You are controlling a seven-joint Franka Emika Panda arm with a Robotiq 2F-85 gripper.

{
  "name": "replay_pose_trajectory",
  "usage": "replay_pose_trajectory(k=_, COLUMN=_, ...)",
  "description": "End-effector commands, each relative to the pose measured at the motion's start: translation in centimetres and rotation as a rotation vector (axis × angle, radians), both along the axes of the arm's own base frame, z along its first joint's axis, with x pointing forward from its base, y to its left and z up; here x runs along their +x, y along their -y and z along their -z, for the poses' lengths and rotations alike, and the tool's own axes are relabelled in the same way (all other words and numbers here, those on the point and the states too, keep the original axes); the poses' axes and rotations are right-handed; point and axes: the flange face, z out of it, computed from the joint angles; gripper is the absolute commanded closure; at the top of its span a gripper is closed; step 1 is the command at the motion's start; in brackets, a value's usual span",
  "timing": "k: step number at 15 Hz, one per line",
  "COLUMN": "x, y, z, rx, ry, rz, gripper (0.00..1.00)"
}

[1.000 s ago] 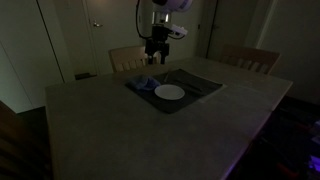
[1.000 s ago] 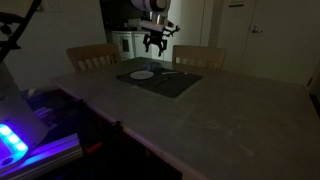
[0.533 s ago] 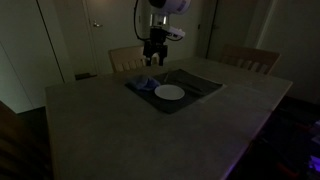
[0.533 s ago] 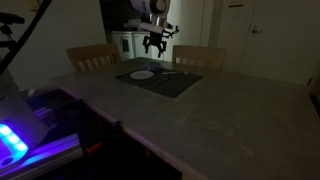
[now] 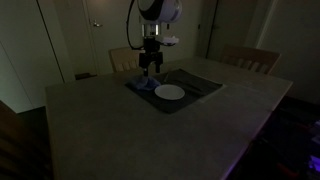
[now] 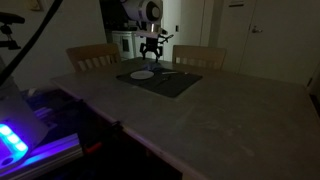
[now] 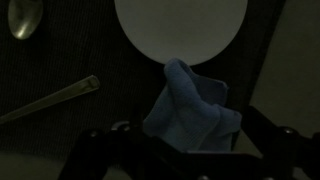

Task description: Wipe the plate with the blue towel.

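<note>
A white plate (image 7: pixel 180 30) lies on a dark placemat (image 7: pixel 70 60). A crumpled blue towel (image 7: pixel 190 112) lies on the mat just beside the plate's rim. My gripper (image 7: pixel 185 152) is open, with a finger on each side of the towel, and holds nothing. In an exterior view the gripper (image 5: pixel 149 66) hangs just above the towel (image 5: pixel 142 86), left of the plate (image 5: pixel 169 92). In an exterior view (image 6: pixel 153 50) it is above the mat, behind the plate (image 6: pixel 142 74). The room is very dark.
A spoon (image 7: pixel 25 18) and a long utensil handle (image 7: pixel 50 100) lie on the mat near the plate. Wooden chairs (image 5: pixel 125 58) (image 5: pixel 250 58) stand behind the table's far edge. A blue-lit device (image 6: pixel 15 135) sits beside the table.
The arm has come down a little to a spot right above the blue towel. Plate and towel have not moved.
</note>
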Motion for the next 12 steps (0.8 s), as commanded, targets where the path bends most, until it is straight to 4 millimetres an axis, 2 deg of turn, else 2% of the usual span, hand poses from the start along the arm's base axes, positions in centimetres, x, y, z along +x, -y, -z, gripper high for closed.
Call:
replay_pose_trajectory(k=1, x=1.5, y=-0.1, z=0.8, rx=-0.007, ry=0.03, rz=0.011, gripper=0.0)
replay_pose_trajectory(k=8, x=2.9, y=0.3, z=1.9, rx=0.0, ry=0.049, rz=0.041, gripper=0.0)
replay_pose_trajectory(k=9, x=3.1, y=0.3, z=1.9, rx=-0.001, ry=0.052, rz=0.04, gripper=0.25)
replay_pose_trajectory(k=10, x=3.3, y=0.3, z=2.0, rx=-0.001, ry=0.053, rz=0.04, gripper=0.27)
replay_pose_trajectory(k=12, x=3.7, y=0.5, z=1.9, rx=0.002, ry=0.057, rz=0.041, gripper=0.42)
